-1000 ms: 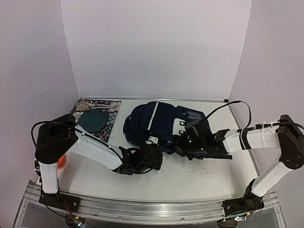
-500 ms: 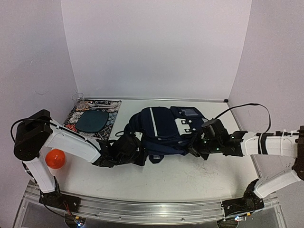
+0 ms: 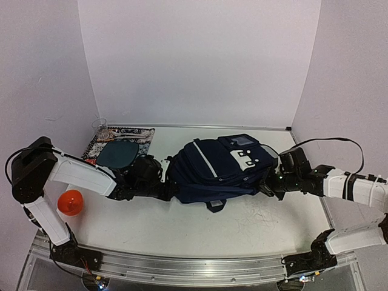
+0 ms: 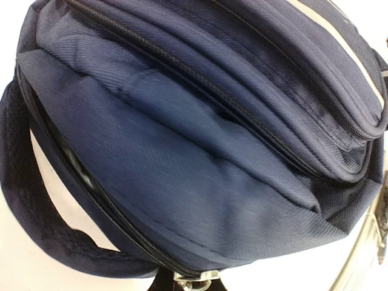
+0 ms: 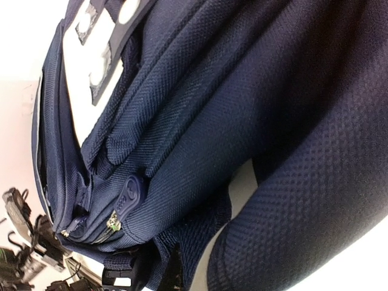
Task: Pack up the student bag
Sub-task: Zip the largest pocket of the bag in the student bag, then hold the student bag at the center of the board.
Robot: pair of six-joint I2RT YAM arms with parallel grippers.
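The big navy-blue cloth student bag point(image 3: 212, 170) lies sideways between the left end effector point(image 3: 165, 183) and right end effector point(image 3: 271, 182), each pinched shut on its near end.

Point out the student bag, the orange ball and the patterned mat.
student bag point(image 3: 200, 179), top external view, navy front panel.
orange ball point(image 3: 71, 202), top external view, its middle.
patterned mat point(image 3: 144, 139), top external view, far right corner.
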